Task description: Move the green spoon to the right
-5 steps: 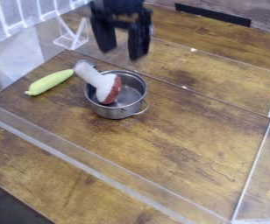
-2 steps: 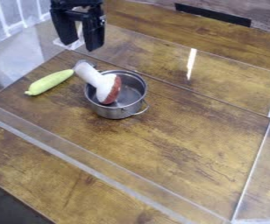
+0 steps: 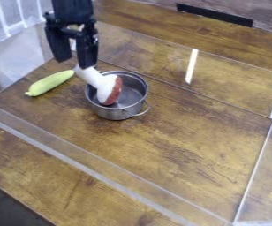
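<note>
Presently the claw (image 3: 75, 48) hangs with its jaws spread and pointing down, nothing between them. It sits above the back-left part of the counter (image 3: 174, 132), just behind the thick white stem of the toy mushroom, and to the right of and beyond the green spoon (image 3: 49, 83). That spread, downward stance suits a top-down pick, judged as an approach not yet completed.

The green spoon lies flat on the counter, near the left clear wall, angled with its far end toward the metal pot (image 3: 117, 97) and apart from it. Lying free and unobstructed, it should admit a pinch across its narrow width.

The toy mushroom leans in the pot, red part inside, stem projecting up-left toward the spoon. Risk noted: the descending claw could clip that stem.
</note>
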You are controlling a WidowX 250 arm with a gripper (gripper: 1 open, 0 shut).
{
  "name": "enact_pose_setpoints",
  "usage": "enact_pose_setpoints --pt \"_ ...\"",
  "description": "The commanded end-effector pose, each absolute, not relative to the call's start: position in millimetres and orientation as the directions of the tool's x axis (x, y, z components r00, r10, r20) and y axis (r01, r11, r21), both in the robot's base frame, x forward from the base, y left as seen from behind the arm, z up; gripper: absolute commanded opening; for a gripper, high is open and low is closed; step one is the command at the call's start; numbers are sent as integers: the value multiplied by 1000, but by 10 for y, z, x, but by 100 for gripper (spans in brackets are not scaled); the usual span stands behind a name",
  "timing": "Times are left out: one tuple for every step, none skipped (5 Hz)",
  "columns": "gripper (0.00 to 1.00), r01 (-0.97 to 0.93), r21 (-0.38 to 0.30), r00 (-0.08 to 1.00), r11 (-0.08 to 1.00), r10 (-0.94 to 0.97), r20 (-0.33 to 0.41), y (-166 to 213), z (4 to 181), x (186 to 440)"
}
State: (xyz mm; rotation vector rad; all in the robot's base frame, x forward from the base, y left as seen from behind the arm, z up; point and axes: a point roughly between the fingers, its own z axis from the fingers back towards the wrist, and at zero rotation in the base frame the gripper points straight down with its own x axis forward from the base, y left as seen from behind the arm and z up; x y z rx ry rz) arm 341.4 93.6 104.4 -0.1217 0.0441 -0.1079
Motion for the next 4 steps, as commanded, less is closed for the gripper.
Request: enact_pose_setpoints --pt "100 135 -95 991 986 -134 18 1117 1299 3422" --pt "100 174 -95 985 980 -174 15 1227 1324 3440" --pt "100 197 -102 980 975 -198 -1 1252 1315 3508" --pt "100 229 -104 973 968 -231 -7 1331 1328 3595"
